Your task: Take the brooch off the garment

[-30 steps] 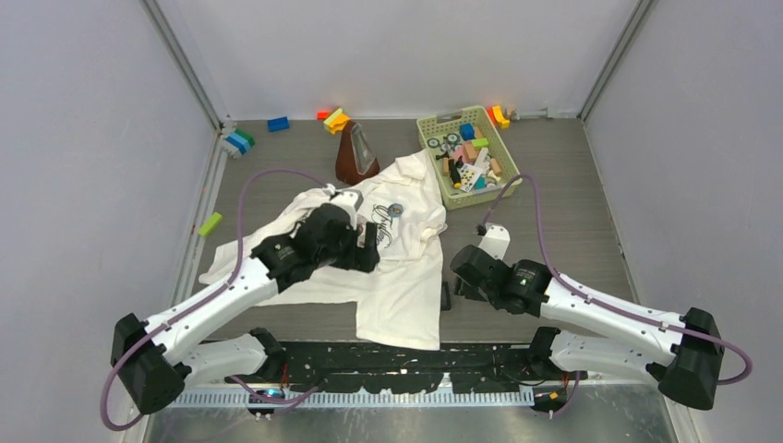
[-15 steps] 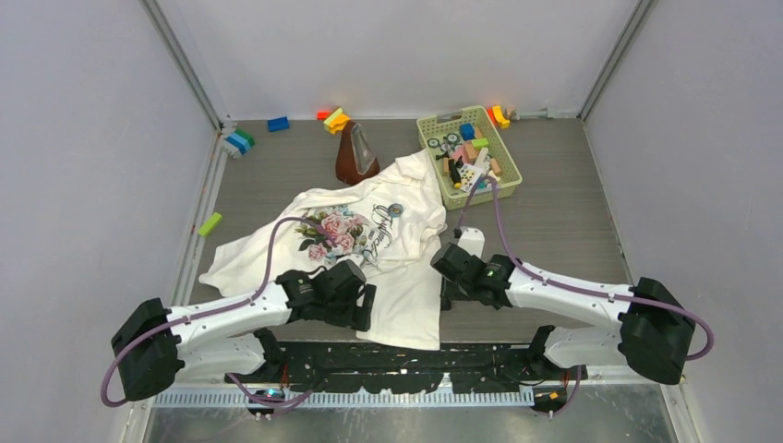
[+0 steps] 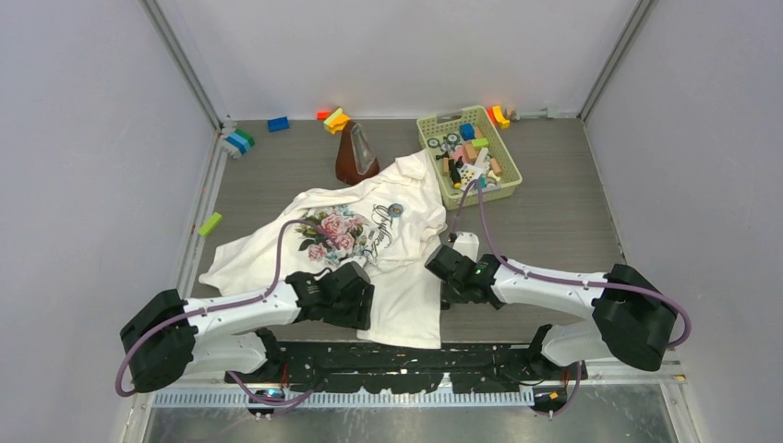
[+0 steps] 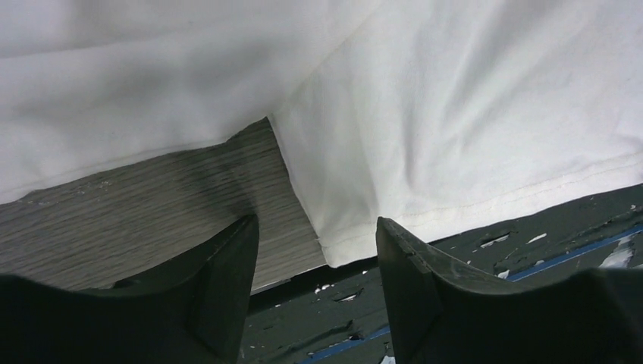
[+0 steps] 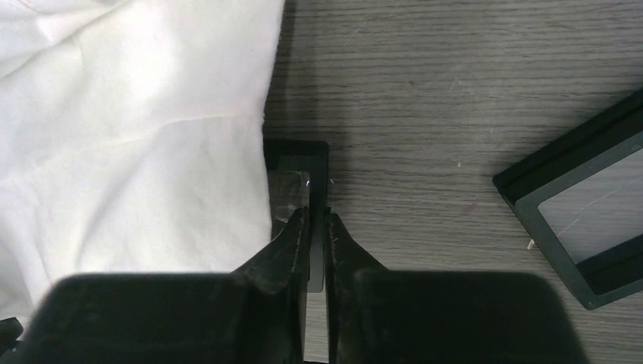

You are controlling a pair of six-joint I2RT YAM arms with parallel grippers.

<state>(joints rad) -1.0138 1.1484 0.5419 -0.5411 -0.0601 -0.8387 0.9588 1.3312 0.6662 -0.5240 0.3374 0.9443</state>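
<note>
Both arms have drawn back toward the near side of the shirt (image 3: 369, 249). A second ago the left arm (image 3: 240, 314) reached over the rose print. Now the left jaws hang over the shirt's near hem, and the right arm (image 3: 545, 281) has come down, so the right jaws sit just beside the shirt's right edge.

From above, the brooch (image 3: 395, 209) is pinned on the shirt's front, just right of the black lettering and well apart from both jaws. Neither wrist camera shows it. A green basket (image 3: 452, 117) sits at the shirt's far right sleeve, and a brown metronome (image 3: 355, 152) stands just beyond the shirt's far edge.

The left wrist view adds that the left jaws stand wide apart and hold nothing. The shirt's hem corner lies just past their tips on the wood-grain tabletop (image 4: 136, 205).

The right wrist view shows the right jaws closed to a thin gap, straddling the right wall of a small black tray (image 5: 297, 152) whose left side is tucked under the shirt's edge. Whether they pinch that wall cannot be told. A second black tray (image 5: 561, 152) lies further right of the shirt.
</note>
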